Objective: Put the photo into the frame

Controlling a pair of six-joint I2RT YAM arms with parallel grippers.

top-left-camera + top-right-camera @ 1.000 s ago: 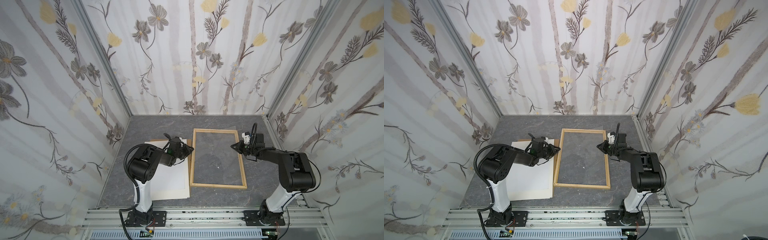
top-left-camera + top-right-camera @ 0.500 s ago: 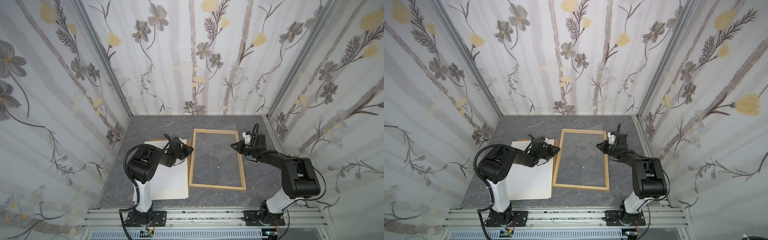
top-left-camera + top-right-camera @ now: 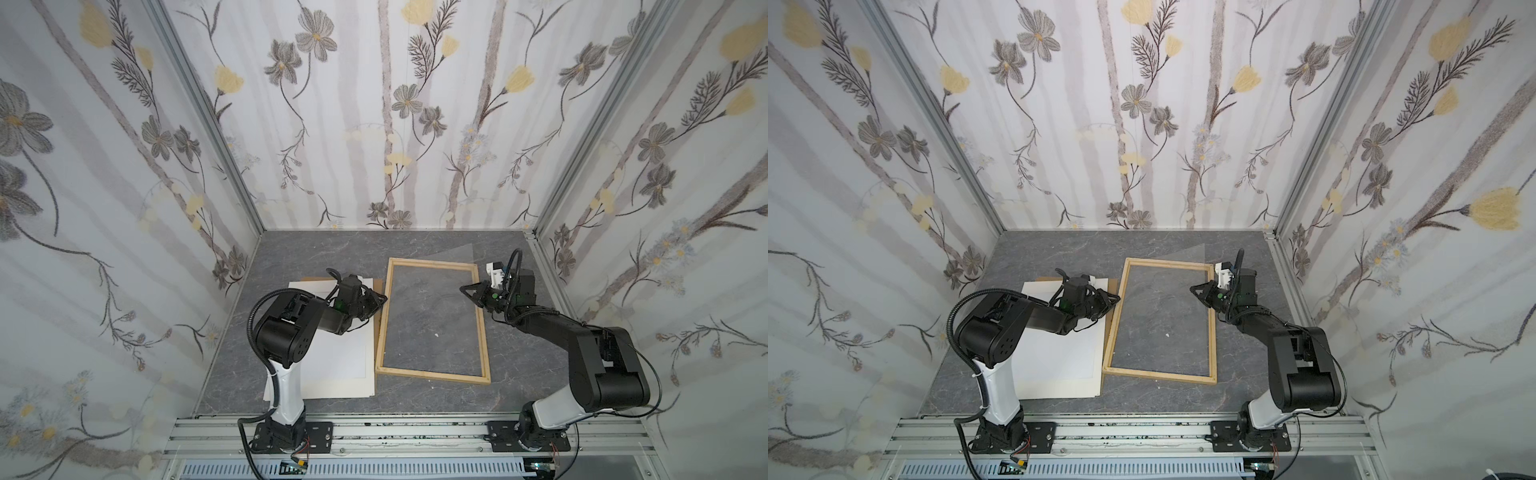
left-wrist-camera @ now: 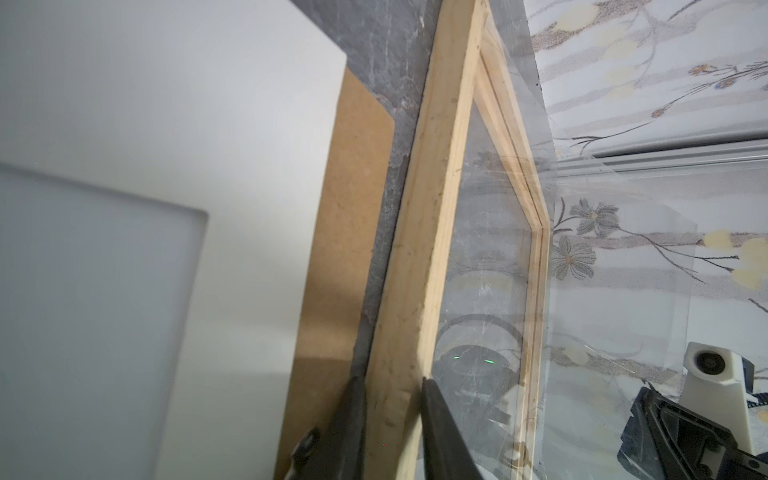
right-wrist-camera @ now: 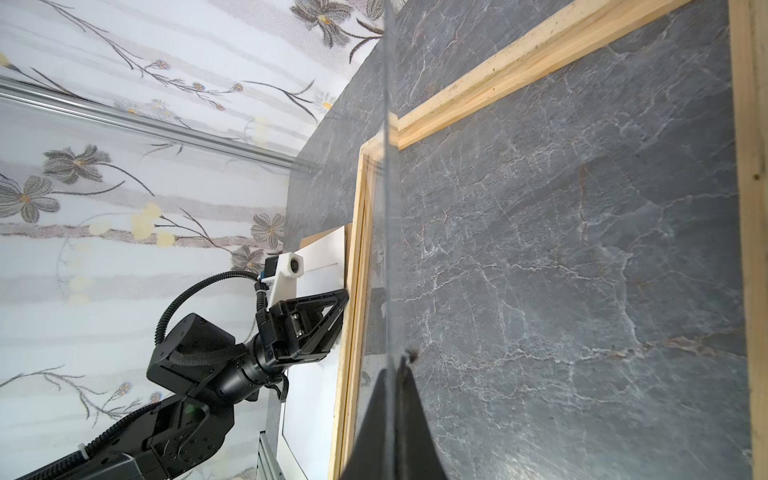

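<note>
We log the large white paper photo (image 3: 336, 357) flat on the grey stone table (image 3: 457, 397), near-left, long side parallel to the thin pale-wood frame (image 3: 432, 375) just beside. Nearer it, the left gripper (image 4: 392, 384) pinches the frame's left rail; the right gripper (image 5: 397, 362) clamps a clear pane (image 5: 390, 187).

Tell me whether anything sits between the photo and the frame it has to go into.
Yes. A clear sheet, pinched by the right end effector, leans tilted over the opening of the frame. The left end effector clamps the frame strip nearest the photo, and its arm hangs over the photo.
</note>
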